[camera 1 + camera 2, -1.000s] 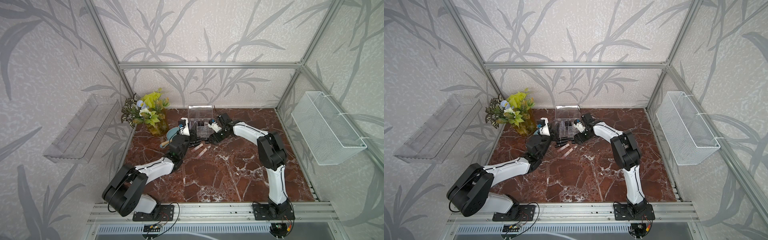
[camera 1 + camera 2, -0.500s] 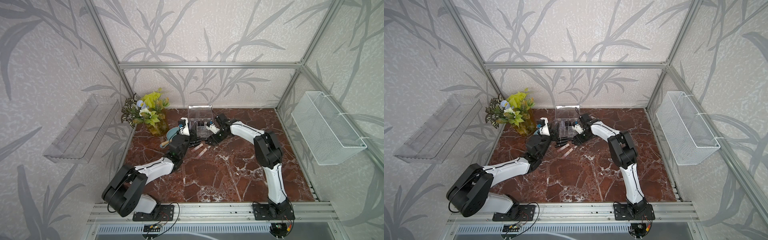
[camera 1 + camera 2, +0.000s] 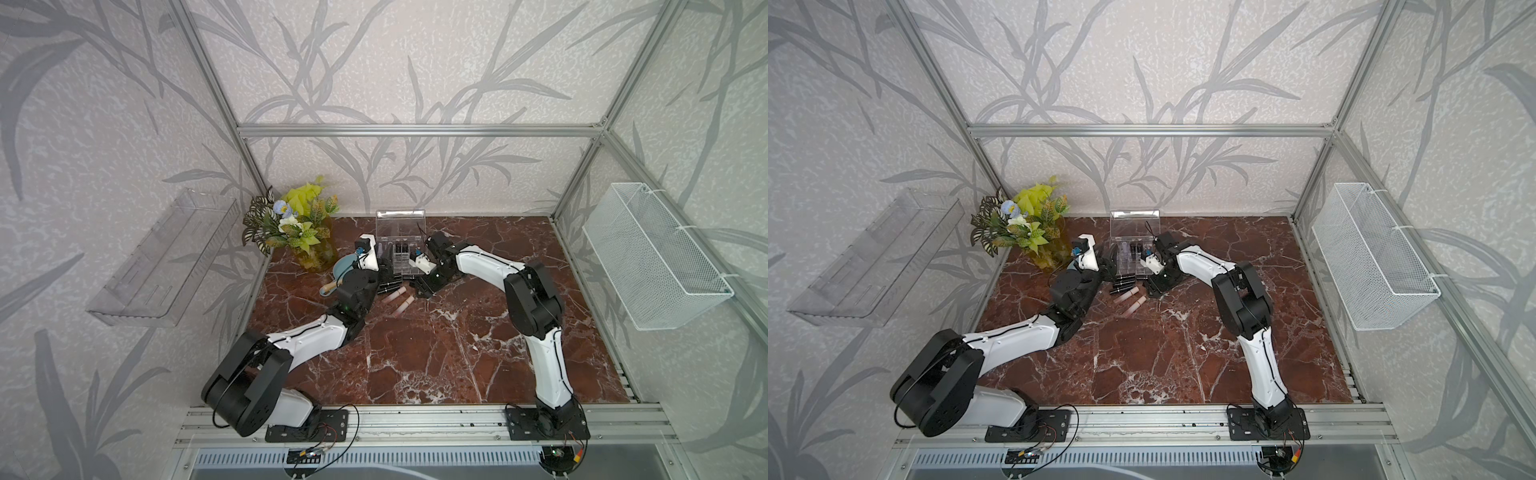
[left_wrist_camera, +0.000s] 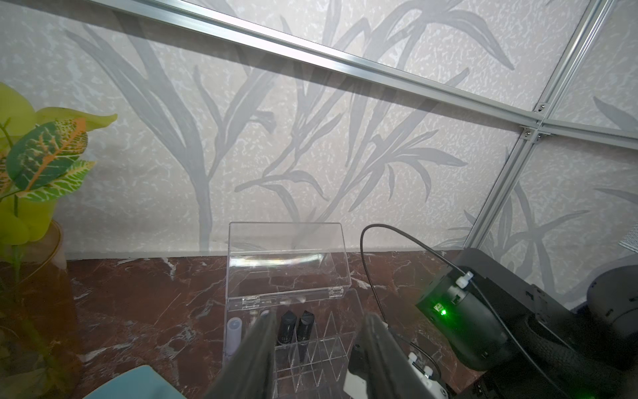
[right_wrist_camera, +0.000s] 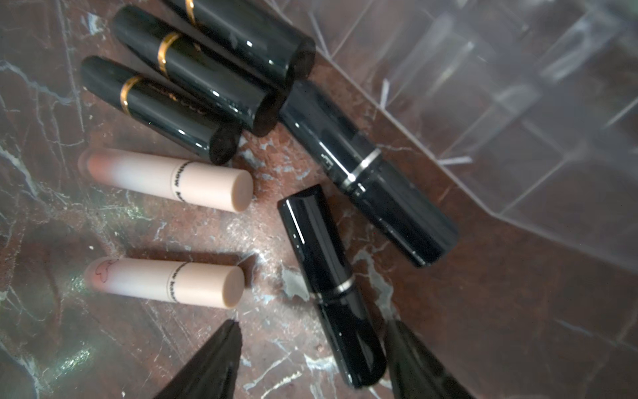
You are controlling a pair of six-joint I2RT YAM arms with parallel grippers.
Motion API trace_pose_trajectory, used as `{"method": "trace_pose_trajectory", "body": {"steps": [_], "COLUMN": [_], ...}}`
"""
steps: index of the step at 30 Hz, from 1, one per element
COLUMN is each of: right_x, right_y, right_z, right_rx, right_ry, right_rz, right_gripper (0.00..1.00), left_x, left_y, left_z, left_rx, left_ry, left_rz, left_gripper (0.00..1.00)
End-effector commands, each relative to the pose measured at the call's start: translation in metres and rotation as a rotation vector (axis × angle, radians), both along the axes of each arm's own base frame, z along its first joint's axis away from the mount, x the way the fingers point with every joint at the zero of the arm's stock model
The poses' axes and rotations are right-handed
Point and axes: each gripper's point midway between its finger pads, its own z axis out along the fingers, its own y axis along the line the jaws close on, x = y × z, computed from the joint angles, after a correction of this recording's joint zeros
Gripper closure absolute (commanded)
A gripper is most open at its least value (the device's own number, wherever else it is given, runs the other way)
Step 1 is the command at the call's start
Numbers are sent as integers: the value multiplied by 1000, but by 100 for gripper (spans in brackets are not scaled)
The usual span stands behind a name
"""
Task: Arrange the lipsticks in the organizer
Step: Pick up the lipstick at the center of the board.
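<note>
The clear organizer stands at the back of the marble floor with its lid raised. A lavender lipstick and two black ones stand in its back row. Several lipsticks lie in front of it: three black with gold bands, one black with a silver band and two pale pink. My right gripper is open and low, with another black lipstick lying between its fingers. My left gripper is open at the organizer's front left, holding nothing.
A vase of artificial plants and a blue bowl with a wooden handle sit just left of my left gripper. A clear shelf tray hangs on the left wall, a white wire basket on the right.
My right gripper has shifted a little towards the loose lipsticks and its fingers have narrowed around the black one. The left arm has stayed still.
</note>
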Motion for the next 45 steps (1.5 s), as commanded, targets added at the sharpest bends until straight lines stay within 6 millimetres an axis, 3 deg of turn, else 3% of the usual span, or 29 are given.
{"method": "trace_pose_trajectory", "body": {"steps": [1,8,21,30,35,42,45], "right_x": [-2,-1,-1,-5,-13,-34,-43], "right_y": [-2,-3,-7,-8,-10,-20,-26], "right_z": [-7,-12,-17,-11,4,41,63], "right_rx": [-42,-78,-114,-103,-74,-7,37], "right_ry": [6,5,-2,-5,-20,-78,-117], "right_rz": [11,17,19,27,20,-19,-38], "right_gripper": [32,35,65,74,75,76,76], "left_x": [-3,-3,-5,-7,-9,-10,-7], "left_y": [2,3,6,8,9,6,-3], "left_z": [13,12,14,17,20,32,35], "left_rx": [-20,-17,-16,-15,-17,-31,-17], "left_ry": [-36,-34,-37,-44,-49,-27,-7], "left_rz": [2,5,13,17,16,-6,-74], "left_gripper": [57,57,57,57,57,56,43]}}
